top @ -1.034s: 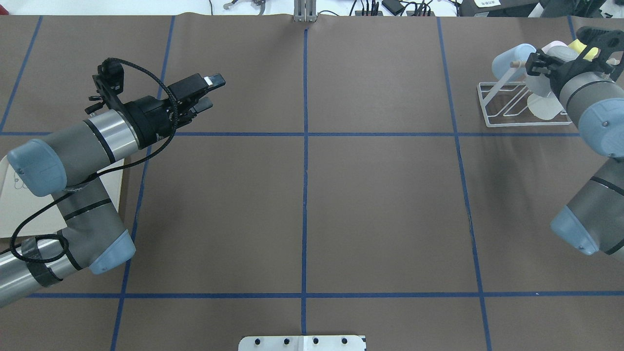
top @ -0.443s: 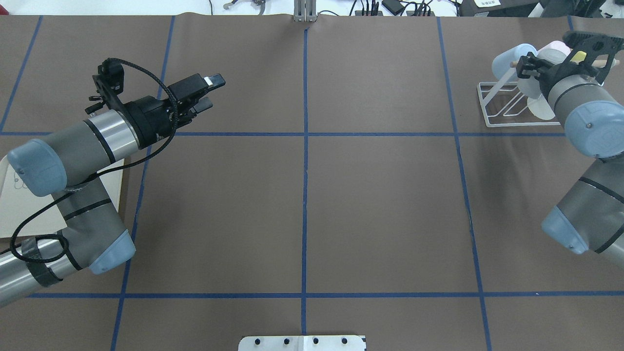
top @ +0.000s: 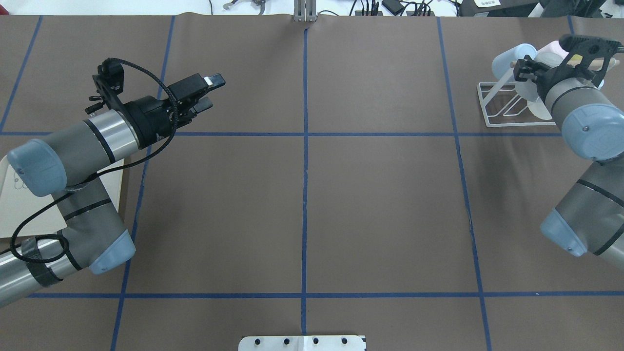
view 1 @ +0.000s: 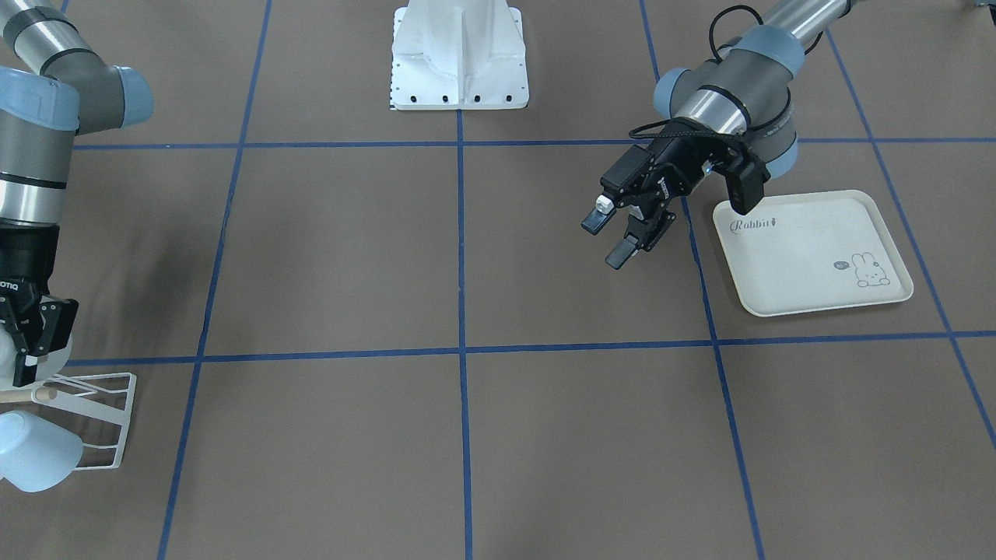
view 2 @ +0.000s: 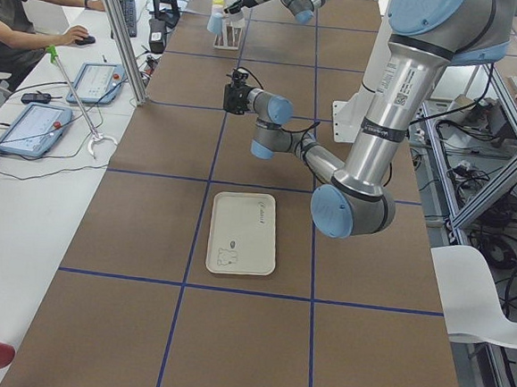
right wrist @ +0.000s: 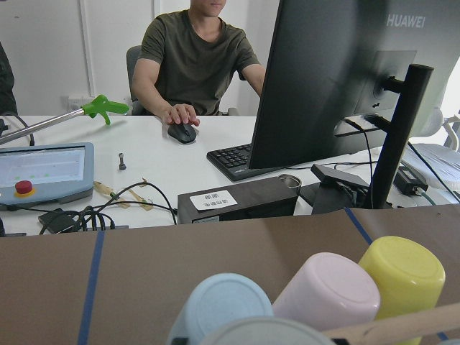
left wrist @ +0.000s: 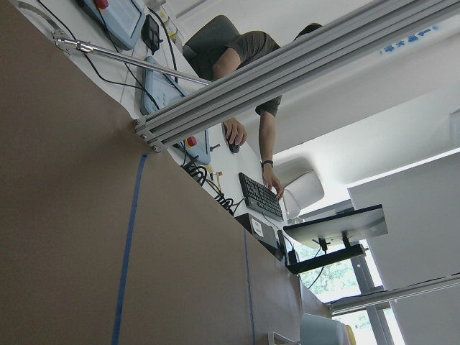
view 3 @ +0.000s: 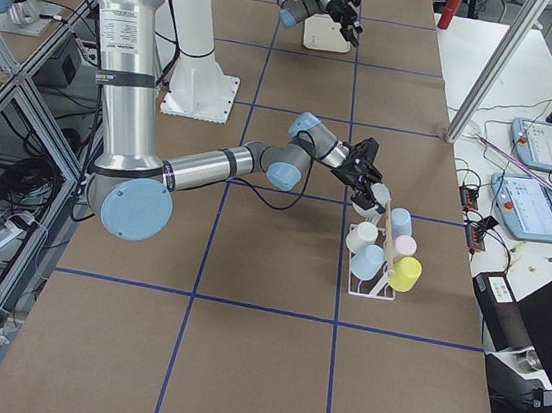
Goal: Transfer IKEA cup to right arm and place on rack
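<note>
My right gripper (view 1: 27, 365) hangs over the white wire rack (top: 492, 105) at the table's far right. Its fingers converge on the rim of a whitish cup (top: 532, 103), which sits low against the rack's prongs. That cup fills the bottom of the right wrist view (right wrist: 266, 332), beside the wooden peg (right wrist: 402, 323). Light-blue (top: 507, 61), pink (right wrist: 327, 291) and yellow (right wrist: 402, 277) cups sit on the rack. My left gripper (top: 207, 91) is open and empty, held above the table at far left.
A cream rabbit-print tray (view 1: 809, 257) lies under my left arm's elbow. An operator sits at a desk with monitors and pendants beyond the table's far edge (right wrist: 194, 65). The white robot base plate (top: 302, 342) is at the near edge.
My right wrist has shifted slightly left and down over the rack; the whitish cup moved slightly left with it. The left arm has not moved.
</note>
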Action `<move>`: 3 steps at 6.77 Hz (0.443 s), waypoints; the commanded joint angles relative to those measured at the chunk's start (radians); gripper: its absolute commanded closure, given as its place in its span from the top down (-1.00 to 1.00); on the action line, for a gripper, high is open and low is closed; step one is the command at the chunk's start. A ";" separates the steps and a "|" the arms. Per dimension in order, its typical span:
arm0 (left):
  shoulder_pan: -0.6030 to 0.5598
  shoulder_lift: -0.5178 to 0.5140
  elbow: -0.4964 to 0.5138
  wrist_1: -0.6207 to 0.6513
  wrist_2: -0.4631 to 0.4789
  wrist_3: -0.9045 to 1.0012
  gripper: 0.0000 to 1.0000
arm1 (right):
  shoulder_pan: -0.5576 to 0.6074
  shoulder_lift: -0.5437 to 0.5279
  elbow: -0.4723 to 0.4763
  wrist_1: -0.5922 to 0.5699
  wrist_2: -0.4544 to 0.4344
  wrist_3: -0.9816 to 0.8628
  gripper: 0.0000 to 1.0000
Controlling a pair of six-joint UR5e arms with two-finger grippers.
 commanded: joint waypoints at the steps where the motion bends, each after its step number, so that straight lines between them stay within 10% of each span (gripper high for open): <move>1: 0.000 0.000 -0.004 -0.001 0.000 -0.001 0.98 | 0.000 -0.008 -0.001 0.003 0.000 0.000 -0.64; 2: 0.000 0.000 -0.004 -0.001 0.001 -0.001 0.98 | -0.001 -0.009 -0.003 0.003 0.000 0.000 -0.17; 3: 0.000 0.000 -0.004 -0.001 0.001 -0.001 0.98 | -0.001 -0.008 -0.003 0.003 -0.003 0.001 0.99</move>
